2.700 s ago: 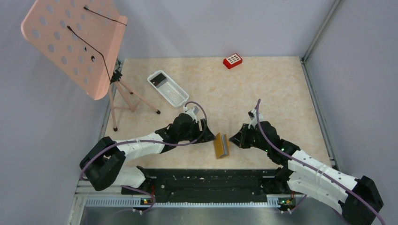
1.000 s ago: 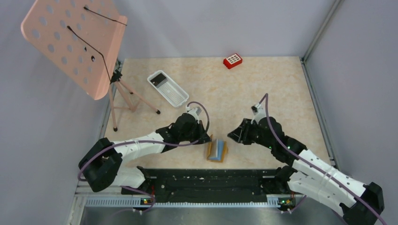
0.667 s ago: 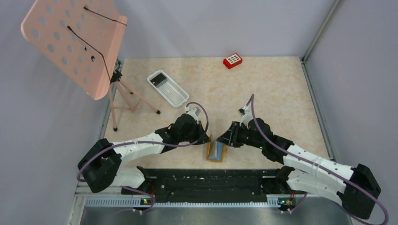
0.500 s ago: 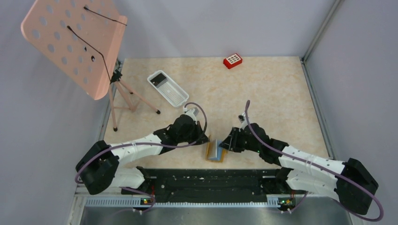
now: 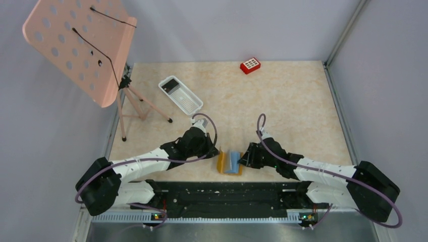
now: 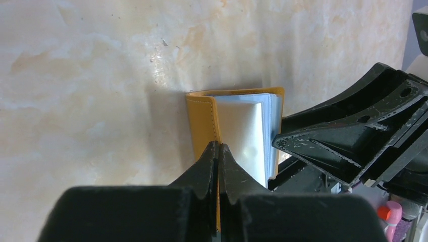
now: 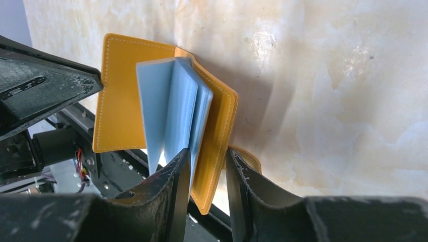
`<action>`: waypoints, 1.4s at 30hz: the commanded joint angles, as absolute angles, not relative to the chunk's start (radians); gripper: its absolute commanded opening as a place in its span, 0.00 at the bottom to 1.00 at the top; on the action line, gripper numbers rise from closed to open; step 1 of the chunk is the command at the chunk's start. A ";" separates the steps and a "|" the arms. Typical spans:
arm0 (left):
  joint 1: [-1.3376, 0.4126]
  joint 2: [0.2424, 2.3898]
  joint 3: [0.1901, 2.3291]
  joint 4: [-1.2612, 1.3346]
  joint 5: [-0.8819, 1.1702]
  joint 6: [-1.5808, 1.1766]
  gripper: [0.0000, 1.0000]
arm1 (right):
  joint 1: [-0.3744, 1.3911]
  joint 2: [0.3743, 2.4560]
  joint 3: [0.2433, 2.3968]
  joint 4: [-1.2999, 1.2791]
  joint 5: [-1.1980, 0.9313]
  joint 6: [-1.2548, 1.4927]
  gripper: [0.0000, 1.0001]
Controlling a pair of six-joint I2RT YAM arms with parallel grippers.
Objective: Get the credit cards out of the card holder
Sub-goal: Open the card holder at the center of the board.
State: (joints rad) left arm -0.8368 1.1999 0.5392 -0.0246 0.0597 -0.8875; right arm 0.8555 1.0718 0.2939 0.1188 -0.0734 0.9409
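Card holder [image 5: 229,162], bottom centre of the top view, now spread open; earlier nearly shut. Left gripper [image 6: 217,151] clamped on its left cover, right gripper [image 7: 207,161] part open around right cover. No cards out.

**Colours on the bench**

The card holder [image 7: 121,96] has a tan-orange cover with pale stitching and light blue pages. The bench [image 5: 282,101] is mottled cream marble. Far left stands a pink perforated music stand [image 5: 75,45]; a white mesh tray [image 5: 181,96] and a red block [image 5: 250,65] lie beyond.
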 commanded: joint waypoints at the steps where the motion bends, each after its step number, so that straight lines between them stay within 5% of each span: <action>1: -0.839 1.187 0.506 -0.095 0.037 -0.873 0.01 | 0.863 1.112 0.290 0.199 -0.067 0.914 0.31; 25: -0.839 1.146 0.367 -0.014 0.069 -0.930 0.04 | 0.862 1.188 0.372 0.205 -0.134 0.851 0.34; 34: -0.839 1.153 0.344 0.067 0.108 -0.952 0.04 | 0.867 1.248 0.430 0.172 -0.195 0.821 0.56; 42: -0.839 1.152 0.339 0.084 0.115 -0.956 0.04 | 0.886 1.275 0.446 0.173 -0.187 0.822 0.55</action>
State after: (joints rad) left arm -0.8257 1.1545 0.3447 -0.0051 0.0376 -0.9340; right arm 0.8558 1.2495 0.4007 0.1120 -0.1368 0.8223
